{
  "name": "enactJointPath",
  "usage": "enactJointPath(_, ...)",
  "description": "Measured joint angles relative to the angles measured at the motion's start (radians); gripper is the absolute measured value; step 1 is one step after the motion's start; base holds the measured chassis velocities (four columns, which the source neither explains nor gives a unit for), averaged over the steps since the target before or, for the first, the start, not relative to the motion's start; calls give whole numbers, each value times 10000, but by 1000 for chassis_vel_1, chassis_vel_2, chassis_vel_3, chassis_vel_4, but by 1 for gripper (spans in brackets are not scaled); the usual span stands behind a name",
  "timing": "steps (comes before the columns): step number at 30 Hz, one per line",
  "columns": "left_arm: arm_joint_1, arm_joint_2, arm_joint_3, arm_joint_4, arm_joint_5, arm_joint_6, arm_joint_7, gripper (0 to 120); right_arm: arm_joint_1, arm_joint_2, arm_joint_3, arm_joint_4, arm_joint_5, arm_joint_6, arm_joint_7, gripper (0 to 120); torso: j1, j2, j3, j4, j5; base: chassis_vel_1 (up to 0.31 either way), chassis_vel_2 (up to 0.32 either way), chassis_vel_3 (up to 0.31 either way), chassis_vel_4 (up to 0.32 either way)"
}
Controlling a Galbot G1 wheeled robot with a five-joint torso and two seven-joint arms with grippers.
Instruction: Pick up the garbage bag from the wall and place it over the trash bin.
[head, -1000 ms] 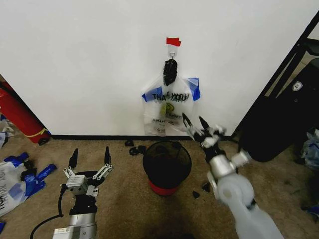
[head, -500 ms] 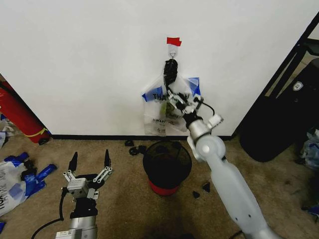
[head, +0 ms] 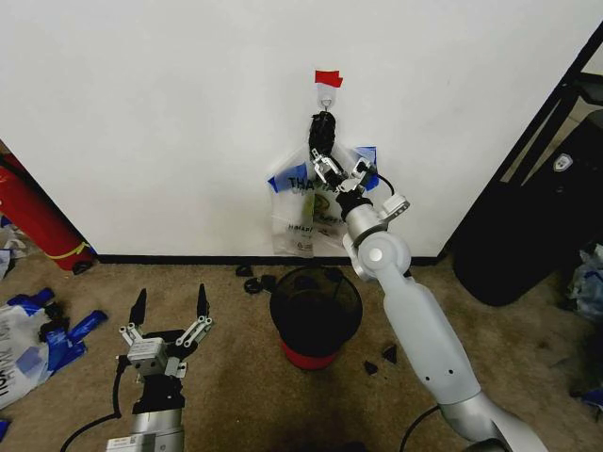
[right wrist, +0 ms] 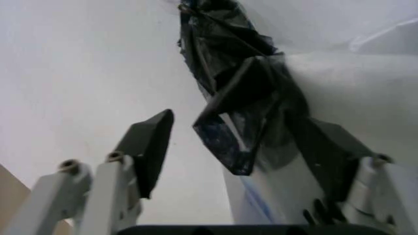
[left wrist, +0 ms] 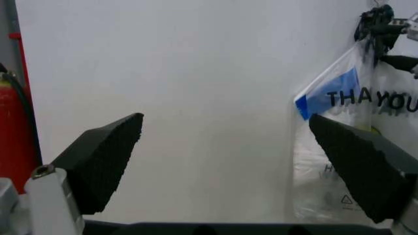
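I had the right tool (head: 325,168) spread wide around the garbage bag's (head: 320,202) dark bunched top at frame center, where it hung from the wall (head: 170,113) hook, while the left tool (head: 170,311) waited unclenched at lower left.

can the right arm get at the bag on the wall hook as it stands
Probably yes. The right gripper is raised to the garbage bag just under the hook, fingers open either side of its dark bunched top, and the bag's top is between them.
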Motion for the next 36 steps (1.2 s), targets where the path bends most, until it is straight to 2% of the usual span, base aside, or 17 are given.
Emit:
enactJointPath(2,8,10,8,-15,1,0,0,100,17,50,17,5,-7,-19,33,60,0,0,0,1,0,0,0,0,0)
enactJointPath(7,44,-8,85,-130,58,15,10,100,-151,92,82,289,-48,-72,122,37,-1,0,0,0,1,0,0,0,0)
enactJointPath(8,44,-8,85,-130,58,15,10,100,-151,92,82,289,-48,-72,122,37,-1,0,0,0,1,0,0,0,0)
enactJointPath(11,63,56,85,-134,61,15,12,100,-277,93,160,415,-63,-80,154,23,-1,0,-1,0,0,0,0,0,0)
enactJointPath(13,66,62,85,-138,61,14,12,100,-298,92,174,424,-64,-89,160,20,-1,0,-1,1,0,0,0,0,0)
enactJointPath(17,80,48,99,-220,61,10,16,100,-310,42,227,437,-59,-121,214,0,-1,0,-1,1,0,0,0,0,0)
enactJointPath(27,146,38,111,-281,81,-10,19,100,-329,-112,308,620,-30,-163,292,0,-1,1,-1,1,0,0,0,0,0)
enactJointPath(36,159,-4,273,-231,147,-51,19,100,-1544,-552,236,1512,-1049,-41,34,0,-2,1,-1,0,1,0,0,0,0)
